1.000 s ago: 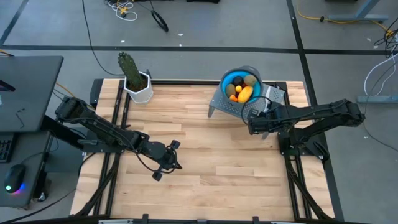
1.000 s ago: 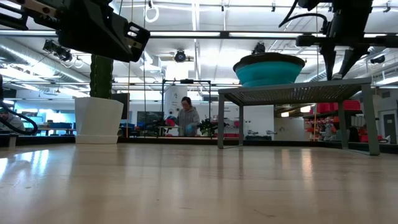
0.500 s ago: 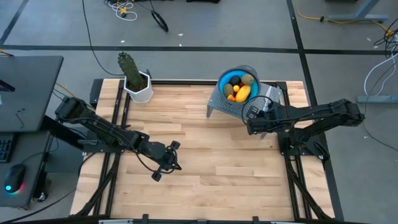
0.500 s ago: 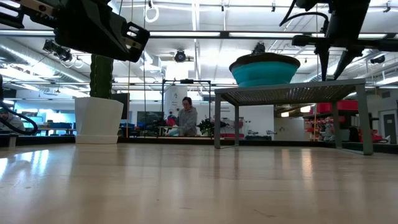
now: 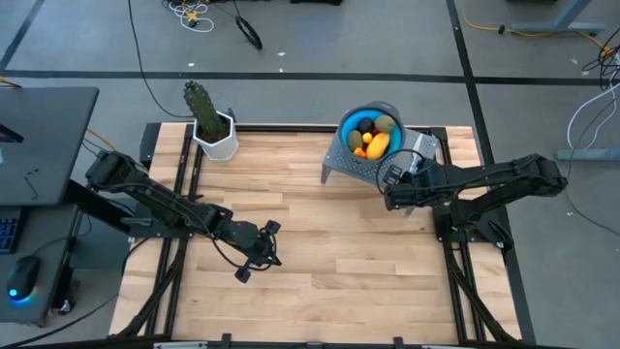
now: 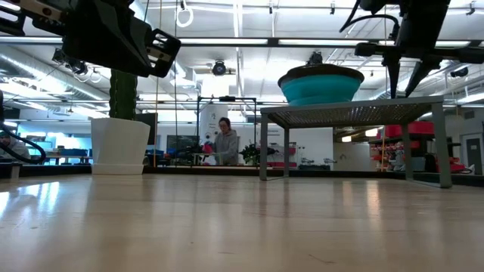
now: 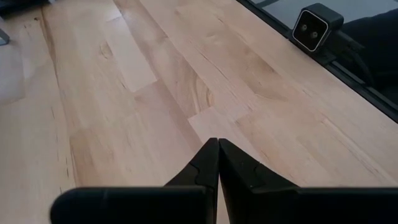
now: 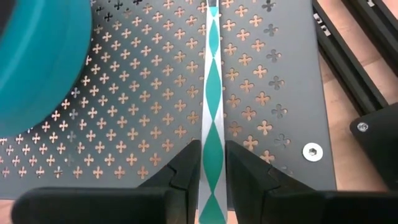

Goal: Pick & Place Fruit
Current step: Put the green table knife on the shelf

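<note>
High view: the fruit (image 5: 371, 137) lies in a teal bowl (image 5: 351, 122) on a perforated grey stand (image 5: 347, 165) at the worktop's (image 5: 320, 242) far edge. The right tool (image 5: 391, 186) hangs at the stand's near right corner, just beside the bowl. The left tool (image 5: 265, 242) waits well away from the bowl.

Low view: bowl (image 6: 321, 83) on stand (image 6: 352, 113); fruit hidden.

Left wrist view: left tool (image 7: 218, 163) closed on nothing.

Right wrist view: right tool (image 8: 211, 163) grips a slim knife (image 8: 210, 112) lying on the stand (image 8: 261, 81) beside the bowl (image 8: 37, 62).

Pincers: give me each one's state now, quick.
Left pincer: closed, empty, above the bare wooden table.
Right pincer: closed on the thin silvery-teal strip over the perforated stand.
</note>
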